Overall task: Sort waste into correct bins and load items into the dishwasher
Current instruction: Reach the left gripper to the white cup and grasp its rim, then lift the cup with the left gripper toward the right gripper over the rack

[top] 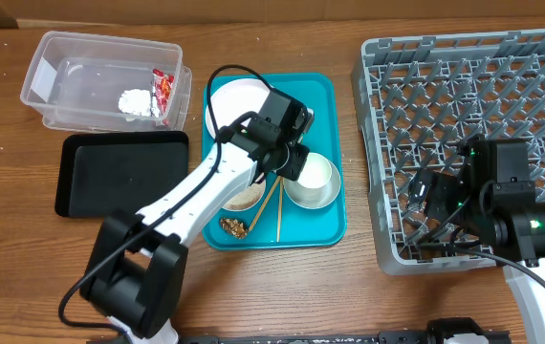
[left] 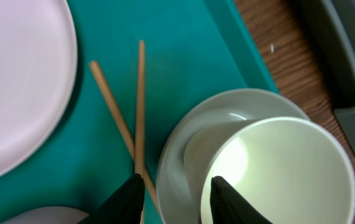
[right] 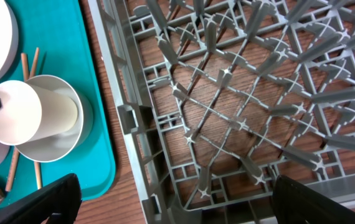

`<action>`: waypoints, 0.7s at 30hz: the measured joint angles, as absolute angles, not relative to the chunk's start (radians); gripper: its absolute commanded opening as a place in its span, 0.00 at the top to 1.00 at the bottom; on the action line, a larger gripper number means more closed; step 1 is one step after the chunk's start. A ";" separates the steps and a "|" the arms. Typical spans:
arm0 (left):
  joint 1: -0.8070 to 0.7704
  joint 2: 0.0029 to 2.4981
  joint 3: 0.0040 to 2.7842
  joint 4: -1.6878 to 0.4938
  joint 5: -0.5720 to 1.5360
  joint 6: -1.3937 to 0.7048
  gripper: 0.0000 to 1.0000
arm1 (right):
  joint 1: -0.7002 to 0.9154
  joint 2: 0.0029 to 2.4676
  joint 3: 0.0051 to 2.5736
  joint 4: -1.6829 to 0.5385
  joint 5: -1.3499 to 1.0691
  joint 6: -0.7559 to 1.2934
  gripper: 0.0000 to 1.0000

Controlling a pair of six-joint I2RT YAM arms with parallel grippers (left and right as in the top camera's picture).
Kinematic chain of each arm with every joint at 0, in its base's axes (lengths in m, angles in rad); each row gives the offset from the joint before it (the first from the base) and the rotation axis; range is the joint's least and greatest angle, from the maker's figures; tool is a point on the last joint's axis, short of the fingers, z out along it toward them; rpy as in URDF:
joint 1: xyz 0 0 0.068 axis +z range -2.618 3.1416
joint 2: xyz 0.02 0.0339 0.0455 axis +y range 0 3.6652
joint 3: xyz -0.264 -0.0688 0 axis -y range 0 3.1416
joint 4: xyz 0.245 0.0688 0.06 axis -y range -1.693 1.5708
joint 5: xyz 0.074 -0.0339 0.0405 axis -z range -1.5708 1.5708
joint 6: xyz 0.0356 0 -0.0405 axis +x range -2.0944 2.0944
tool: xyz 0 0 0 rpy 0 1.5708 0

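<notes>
At the middle of the bench lies a teal tray; in its far left corner sits the round white plate, and by its right edge a white bowl holds the white cup, which leans tilted inside it.

The left gripper hangs over that bowl; one finger is outside, just above the tray beside the chopsticks, and the other sits over the cup's mouth; between them are the bowl's rim and the cup's near wall; the jaws stand partly drawn in, and whether they pinch the wall I cannot tell.

The chopsticks lie on the tray between this bowl and a second bowl, which is mostly hidden under the arm and has pale grains in it; a brown scrap rests at the tray's near left corner.

At the bench's far left corner stands the clear tub; inside it, toward its right end, lie the paper wad and the red wrapper, just beside each other; the black tray lies just nearside of the tub, to the left of the teal tray.

Along the bench's right edge sits the grey dish rack; the right gripper hovers above the rack's near left corner, jaws spread wide with nothing between them.
</notes>
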State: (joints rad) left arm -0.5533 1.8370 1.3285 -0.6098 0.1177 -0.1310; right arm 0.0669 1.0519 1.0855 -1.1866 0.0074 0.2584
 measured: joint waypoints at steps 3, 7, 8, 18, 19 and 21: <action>-0.553 1.864 1.328 -0.618 0.139 -0.131 0.78 | 0.067 1.052 1.085 -1.189 0.007 0.259 0.00; -0.553 1.871 1.328 -0.621 0.157 -0.130 0.96 | 0.067 1.052 1.085 -1.190 0.008 0.259 0.00; -0.553 1.871 1.328 -0.622 0.159 -0.132 0.96 | 0.067 1.052 1.085 -1.190 0.007 0.258 0.00; -0.537 1.871 1.335 -0.635 0.177 -0.165 0.96 | 0.067 1.052 1.085 -1.179 0.012 0.259 0.00; -0.526 1.871 1.342 -0.643 0.194 -0.172 0.96 | 0.067 1.052 1.085 -1.168 0.020 0.262 0.00; -0.491 1.866 1.369 -0.647 0.250 -0.183 0.96 | 0.066 1.052 1.085 -1.131 0.047 0.282 0.00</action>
